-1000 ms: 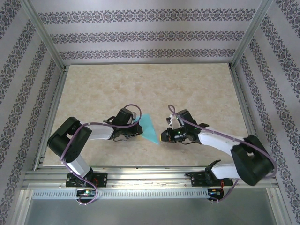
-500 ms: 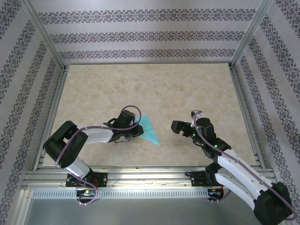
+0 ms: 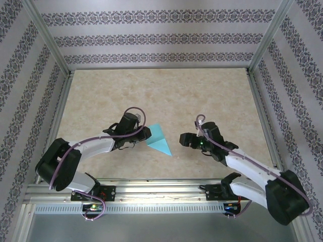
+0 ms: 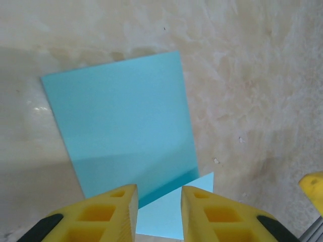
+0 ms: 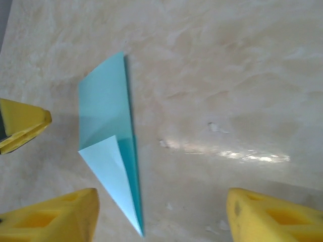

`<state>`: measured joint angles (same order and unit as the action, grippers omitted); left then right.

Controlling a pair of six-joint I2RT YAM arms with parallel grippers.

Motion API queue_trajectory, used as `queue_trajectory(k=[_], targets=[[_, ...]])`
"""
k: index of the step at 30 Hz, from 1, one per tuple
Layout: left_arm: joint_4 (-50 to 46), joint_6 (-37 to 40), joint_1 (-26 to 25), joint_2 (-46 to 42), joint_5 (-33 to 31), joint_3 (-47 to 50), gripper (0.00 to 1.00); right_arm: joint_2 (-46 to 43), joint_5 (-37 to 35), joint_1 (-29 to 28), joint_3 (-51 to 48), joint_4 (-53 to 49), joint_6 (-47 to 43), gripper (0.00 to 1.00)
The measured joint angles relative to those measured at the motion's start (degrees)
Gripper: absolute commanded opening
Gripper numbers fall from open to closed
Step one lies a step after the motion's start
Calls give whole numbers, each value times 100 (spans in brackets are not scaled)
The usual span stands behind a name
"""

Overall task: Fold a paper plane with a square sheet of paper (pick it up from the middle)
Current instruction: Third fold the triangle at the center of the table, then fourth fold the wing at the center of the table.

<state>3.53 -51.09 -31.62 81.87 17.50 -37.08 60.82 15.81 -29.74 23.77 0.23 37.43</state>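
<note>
The square sheet of paper is turquoise and folded into a pointed wedge. It lies flat on the marbled table between the two arms, its tip toward the near edge. My left gripper sits at the paper's left edge. In the left wrist view its yellow fingers stand slightly apart, with the paper on the table showing through the gap at the left gripper. My right gripper hangs to the right of the paper, apart from it. In the right wrist view the right gripper is wide open and the paper lies ahead to the left.
Aluminium rails frame the table at the near edge and both sides, with patterned walls behind. One yellow finger of the other arm shows at the edge of each wrist view.
The right gripper let go of the paper's tip, swung away to the right and came back near it, open. The left gripper's jaws parted and the paper settled flat.
</note>
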Motion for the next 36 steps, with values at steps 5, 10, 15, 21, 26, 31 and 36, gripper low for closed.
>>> queue_trajectory(k=[5,10,15,21,26,31,36], targets=[[-4,-61,138,-243,136,240,43,774,90,-507,553,2,-170,48],[72,-247,238,-254,323,470,45,1694,457,-752,1141,-22,-308,42],[382,-485,260,-155,549,658,45,2448,531,-798,1547,-87,-308,34],[667,-636,286,136,809,658,45,3060,669,-682,1784,-76,-286,27],[774,-702,286,297,914,658,45,3324,929,-470,1888,7,-286,21],[809,-745,286,302,933,658,45,3462,1270,-385,1888,142,-280,19],[811,-748,286,302,931,658,45,3499,1486,-374,1897,308,-260,16]])
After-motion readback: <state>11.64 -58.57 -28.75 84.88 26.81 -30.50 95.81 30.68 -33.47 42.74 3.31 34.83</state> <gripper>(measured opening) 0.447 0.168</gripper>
